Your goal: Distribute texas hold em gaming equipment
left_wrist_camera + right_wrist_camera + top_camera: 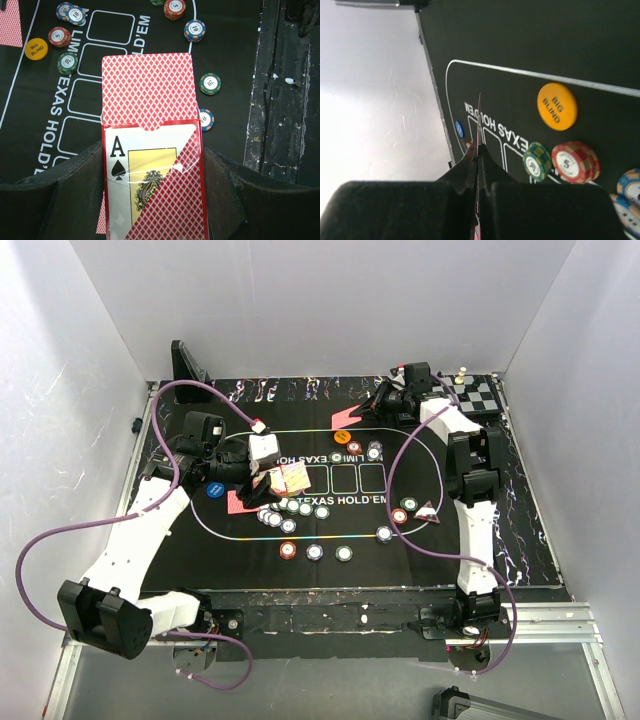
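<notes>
While my left hand [152, 200] grips the card pack [150, 170] by its two long sides, fingers pressed flat against it, I see the ace of spades on its face and one red-backed card [147, 90] poking out past the top. Pack and hand hang over the left part of the felt mat [240, 550]. A loose cluster of poker chips [275, 519] lies just beside them on the near side, and the blue button disc [214, 491] is close on the left. Over at the far side, my right hand [479, 172] is pinched tight on a single playing card [479, 120], seen edge-on as a thin red line between the fingers. The yellow big blind disc [557, 106] lies on the mat off to one side of that card, with a green chip [537, 161] and a red chip [575, 161] side by side near it. Room now: bare felt along the near left of the mat, the mat's far edge close to the right hand, the chessboard [480, 395] at the far right corner of the tabletop [530, 530], white walls closing three sides
</notes>
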Robot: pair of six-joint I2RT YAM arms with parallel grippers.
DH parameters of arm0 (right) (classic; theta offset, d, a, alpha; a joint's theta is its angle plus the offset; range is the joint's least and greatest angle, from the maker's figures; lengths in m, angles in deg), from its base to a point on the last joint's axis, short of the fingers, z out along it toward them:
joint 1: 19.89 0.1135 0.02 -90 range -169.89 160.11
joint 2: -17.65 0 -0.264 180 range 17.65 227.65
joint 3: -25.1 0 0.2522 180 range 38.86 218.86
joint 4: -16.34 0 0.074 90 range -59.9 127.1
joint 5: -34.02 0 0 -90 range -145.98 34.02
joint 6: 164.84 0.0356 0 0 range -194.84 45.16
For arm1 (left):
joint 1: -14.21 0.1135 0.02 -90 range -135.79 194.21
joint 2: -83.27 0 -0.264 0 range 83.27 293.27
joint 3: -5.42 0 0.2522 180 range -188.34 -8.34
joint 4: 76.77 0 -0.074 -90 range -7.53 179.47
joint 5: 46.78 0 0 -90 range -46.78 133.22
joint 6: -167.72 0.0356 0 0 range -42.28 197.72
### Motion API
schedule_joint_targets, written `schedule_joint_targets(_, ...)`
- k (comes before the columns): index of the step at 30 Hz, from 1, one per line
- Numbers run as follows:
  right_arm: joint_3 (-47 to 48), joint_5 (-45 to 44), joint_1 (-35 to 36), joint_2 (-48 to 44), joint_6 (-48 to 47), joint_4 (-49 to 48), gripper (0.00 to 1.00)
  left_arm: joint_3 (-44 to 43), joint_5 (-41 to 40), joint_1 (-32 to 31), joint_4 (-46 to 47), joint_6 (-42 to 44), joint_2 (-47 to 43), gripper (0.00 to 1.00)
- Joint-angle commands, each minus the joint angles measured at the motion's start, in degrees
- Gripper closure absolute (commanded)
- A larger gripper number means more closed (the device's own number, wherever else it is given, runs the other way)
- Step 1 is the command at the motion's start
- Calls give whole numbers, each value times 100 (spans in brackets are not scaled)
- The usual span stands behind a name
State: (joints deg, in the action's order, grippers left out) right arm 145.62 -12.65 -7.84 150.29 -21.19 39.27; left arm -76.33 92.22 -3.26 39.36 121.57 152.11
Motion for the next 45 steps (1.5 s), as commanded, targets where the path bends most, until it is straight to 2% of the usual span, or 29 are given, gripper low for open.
schedule_joint_targets(1,687,-289,-1,314,-91,366,98,-83,216,-10,142,-35,-195,100)
schedule_joint_targets(10,1006,-940,-10,728,-364,999,78,-22,260,7,229,-96,-178,100)
schedule_joint_targets(14,855,-1081,-19,632,-539,1130,58,31,269,-2,212,-61,-152,100)
schedule_joint_targets(17,890,-1221,-63,571,-741,1420,50,-65,313,7,159,-61,-38,100)
schedule_joint_targets(26,1339,-1802,-203,281,-988,2080,35,-207,207,-2,168,-149,77,100)
schedule_joint_targets(29,963,-1566,-195,-254,-883,1871,28,-180,198,-1,98,-123,51,100)
schedule_joint_targets(32,111,-1188,-64,-1193,-637,1221,18,-101,181,-10,106,-97,-2,100)
schedule_joint_targets(39,-2129,-221,744,-3532,-224,-80,14,-74,225,25,62,-149,-20,100)
schedule_joint_targets(45,-2826,26,1553,-4737,-487,86,12,-285,225,51,-78,-298,130,100)
